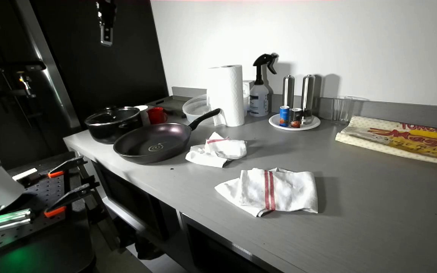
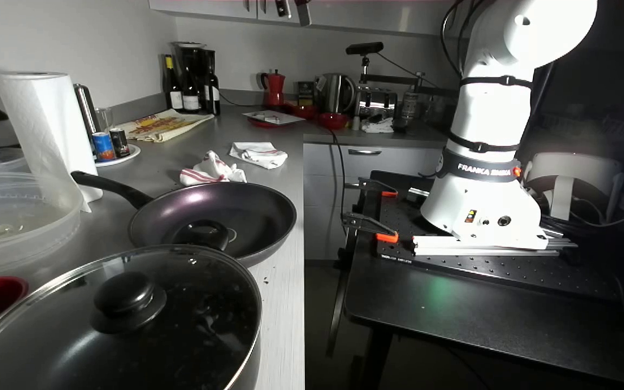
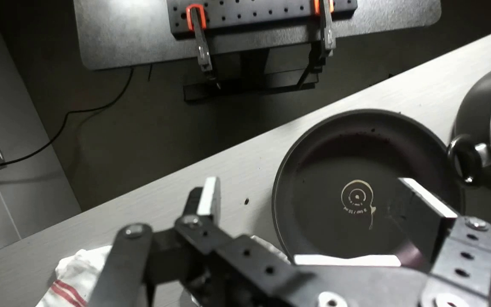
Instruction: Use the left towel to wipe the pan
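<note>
From above, the pan [image 1: 154,142] lies open — so does the counter [image 3: 239,170] between the pan and its near edge. A lidded pot [image 1: 106,129] crowds one side of the pan, a paper towel roll [image 1: 226,94] stands near the pan's handle [image 1: 205,118] — and the small towel [image 1: 231,148] lies just beside the pan.

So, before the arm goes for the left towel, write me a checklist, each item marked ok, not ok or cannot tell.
1. The fingers stand open: ok, a wide gap shows between them in the wrist view.
2. Nothing is held: ok, no cloth is gripped.
3. They are down at the left towel: not ok, they hang high above the counter.
4. That towel is free of the pan: cannot tell, the two lie too close to settle contact.
5. The right towel lies apart from it: ok, bare counter shows between the towels.
6. The pan can be wiped: ok, right side up, no lid on it.
</note>
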### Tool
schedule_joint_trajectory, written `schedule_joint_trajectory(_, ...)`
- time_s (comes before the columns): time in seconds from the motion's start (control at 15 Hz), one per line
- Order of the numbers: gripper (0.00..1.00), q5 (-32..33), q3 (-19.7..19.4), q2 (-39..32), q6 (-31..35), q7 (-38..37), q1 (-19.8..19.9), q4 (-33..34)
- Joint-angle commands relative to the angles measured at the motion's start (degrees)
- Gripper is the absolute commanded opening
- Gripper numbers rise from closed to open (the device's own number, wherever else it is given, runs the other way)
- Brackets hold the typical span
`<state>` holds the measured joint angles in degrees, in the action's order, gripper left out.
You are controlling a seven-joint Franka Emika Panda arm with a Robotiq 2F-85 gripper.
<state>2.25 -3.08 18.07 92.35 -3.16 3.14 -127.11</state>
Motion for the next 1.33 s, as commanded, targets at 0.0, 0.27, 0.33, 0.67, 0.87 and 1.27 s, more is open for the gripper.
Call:
schedule_joint_trajectory(0.0,1.00,0.2,-0.5,-12.6,1.7,0.1,0.6,10.3)
schedule_joint_trajectory(0.27,1.00,-0.2,-0.5,-22.7,7.1,-1.8,0.7,17.1)
schedule_joint_trajectory(0.33,1.00,-0.4,-0.5,-25.2,8.8,-2.2,0.7,18.7)
schedule_joint_trajectory(0.67,1.00,-2.8,-0.7,-36.7,14.1,-2.8,1.1,26.3)
schedule_joint_trajectory(0.87,1.00,-4.1,-0.9,-42.4,16.2,-4.0,1.6,30.6)
schedule_joint_trajectory(1.27,1.00,-8.6,-1.0,-51.3,16.2,-5.1,3.5,38.2)
